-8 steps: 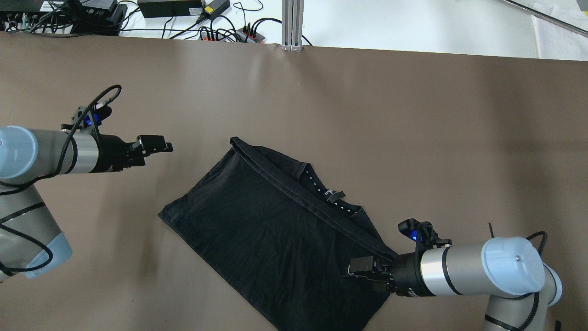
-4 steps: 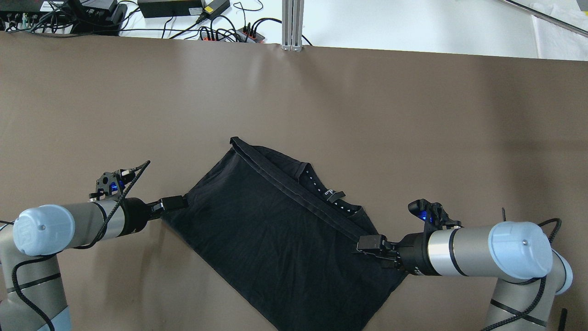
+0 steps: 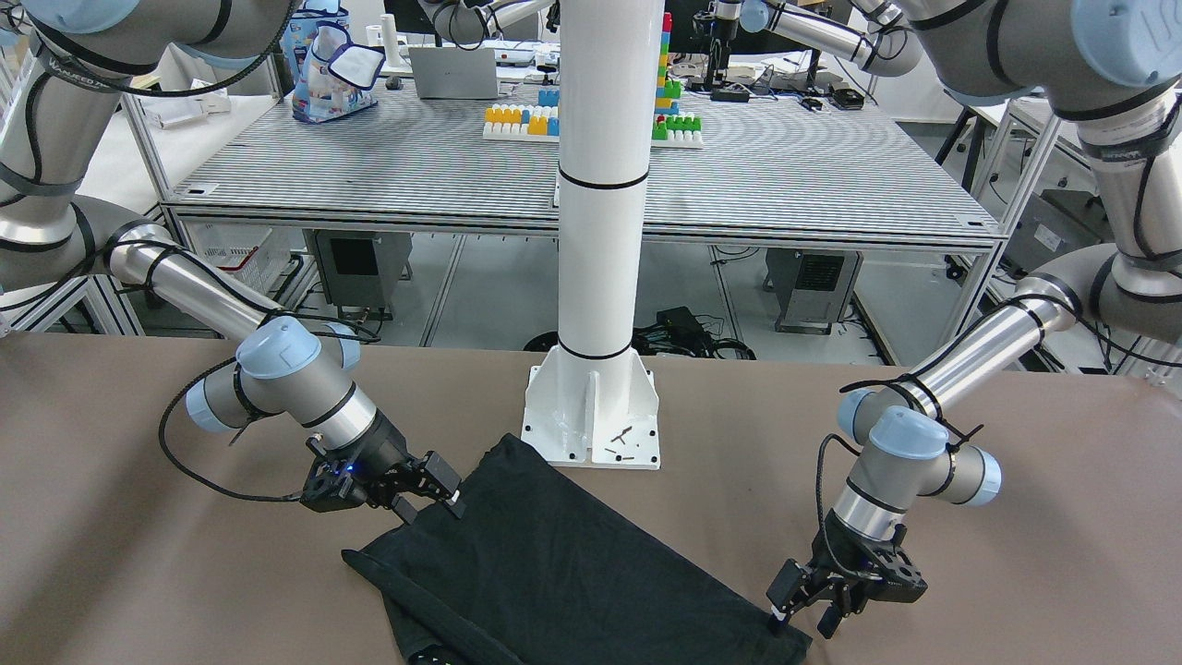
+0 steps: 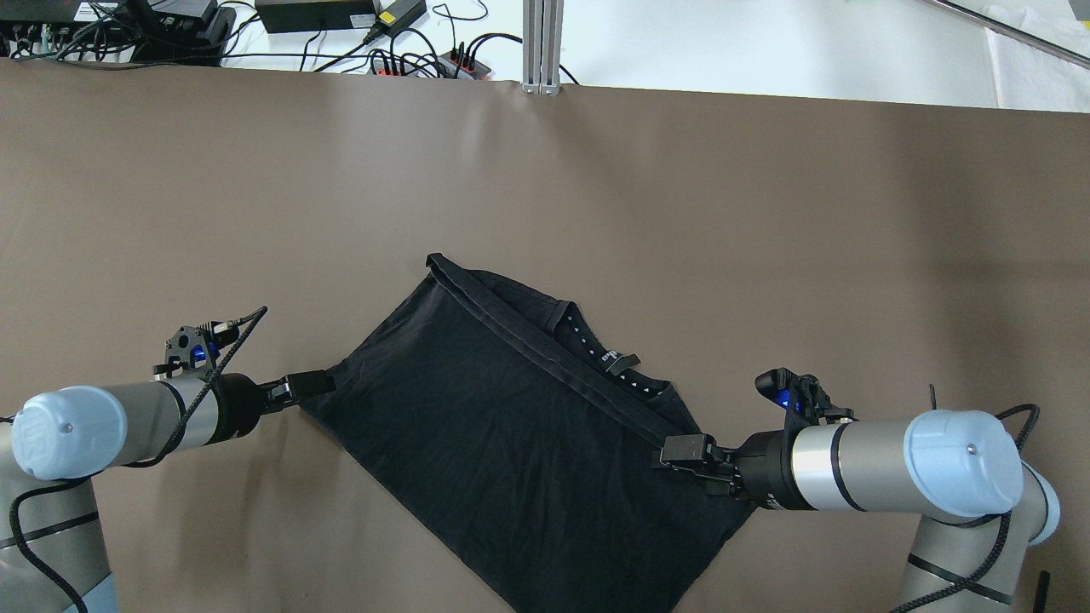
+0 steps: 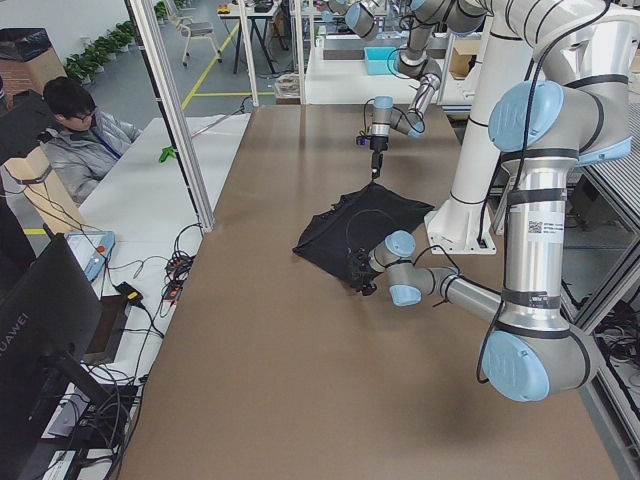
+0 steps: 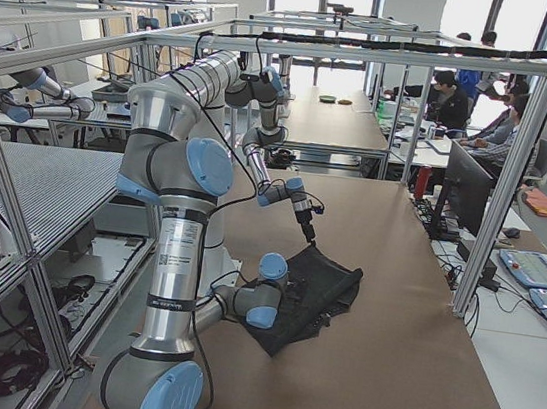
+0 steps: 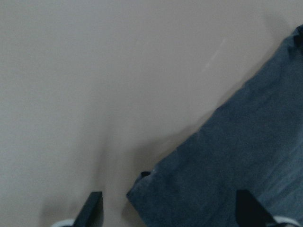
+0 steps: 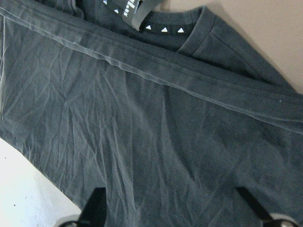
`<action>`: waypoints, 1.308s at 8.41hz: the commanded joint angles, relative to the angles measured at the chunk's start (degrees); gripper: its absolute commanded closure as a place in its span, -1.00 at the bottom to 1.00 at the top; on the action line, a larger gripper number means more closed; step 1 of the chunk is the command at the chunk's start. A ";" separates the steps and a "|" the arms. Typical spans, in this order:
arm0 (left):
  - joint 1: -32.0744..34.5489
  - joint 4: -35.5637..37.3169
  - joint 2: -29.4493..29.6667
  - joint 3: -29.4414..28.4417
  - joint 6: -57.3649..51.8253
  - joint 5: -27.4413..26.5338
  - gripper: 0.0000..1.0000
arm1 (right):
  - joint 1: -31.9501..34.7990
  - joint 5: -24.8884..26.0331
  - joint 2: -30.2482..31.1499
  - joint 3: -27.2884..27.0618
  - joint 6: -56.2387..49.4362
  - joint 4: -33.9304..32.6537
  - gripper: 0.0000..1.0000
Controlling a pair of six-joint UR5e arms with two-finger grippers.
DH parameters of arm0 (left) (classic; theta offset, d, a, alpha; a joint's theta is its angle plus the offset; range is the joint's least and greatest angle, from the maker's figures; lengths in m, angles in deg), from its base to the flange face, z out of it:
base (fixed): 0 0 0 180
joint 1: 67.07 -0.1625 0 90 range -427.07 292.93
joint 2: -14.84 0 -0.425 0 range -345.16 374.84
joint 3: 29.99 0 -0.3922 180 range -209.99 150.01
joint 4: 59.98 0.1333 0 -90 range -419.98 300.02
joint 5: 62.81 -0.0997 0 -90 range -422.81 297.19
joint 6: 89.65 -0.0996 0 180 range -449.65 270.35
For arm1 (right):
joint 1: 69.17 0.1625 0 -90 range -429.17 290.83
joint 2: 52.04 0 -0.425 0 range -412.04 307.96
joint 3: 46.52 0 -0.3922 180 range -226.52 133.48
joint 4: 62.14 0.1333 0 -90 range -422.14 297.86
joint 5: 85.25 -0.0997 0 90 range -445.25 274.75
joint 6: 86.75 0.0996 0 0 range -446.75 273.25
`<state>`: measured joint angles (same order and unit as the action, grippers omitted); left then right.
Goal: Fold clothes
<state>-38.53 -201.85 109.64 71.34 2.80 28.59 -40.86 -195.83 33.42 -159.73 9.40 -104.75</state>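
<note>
Clothes [image 4: 511,426]: one black garment, lying flat and skewed on the brown table cover [image 4: 724,213], one corner just beside the white pillar's base plate [image 3: 591,420]. Left gripper [image 4: 313,383], off to the plate's left, jaws wide, straddles the garment's left corner. Right gripper [image 4: 681,449], off to the plate's right, jaws wide, hovers well above the hemmed edge. Cables and power strips [image 4: 426,60] lie beyond the far table edge, well apart from the plate. A wide stretch of cover separates garment and far edge.
</note>
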 commanded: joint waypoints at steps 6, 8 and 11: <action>-0.94 0.01 2.49 -1.84 0.01 0.35 1.00 | -0.01 0.71 -0.29 0.53 0.00 -0.02 -0.89; -0.25 0.63 1.80 1.66 0.01 4.02 1.00 | -0.10 0.80 -0.29 0.44 0.00 -0.02 -0.89; 0.46 2.99 2.40 1.86 -0.07 3.61 1.00 | -0.10 0.80 -0.29 0.44 0.00 -0.02 -0.89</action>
<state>-38.43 -200.78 111.52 73.11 2.81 32.37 -40.94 -195.06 33.13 -159.27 9.40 -104.77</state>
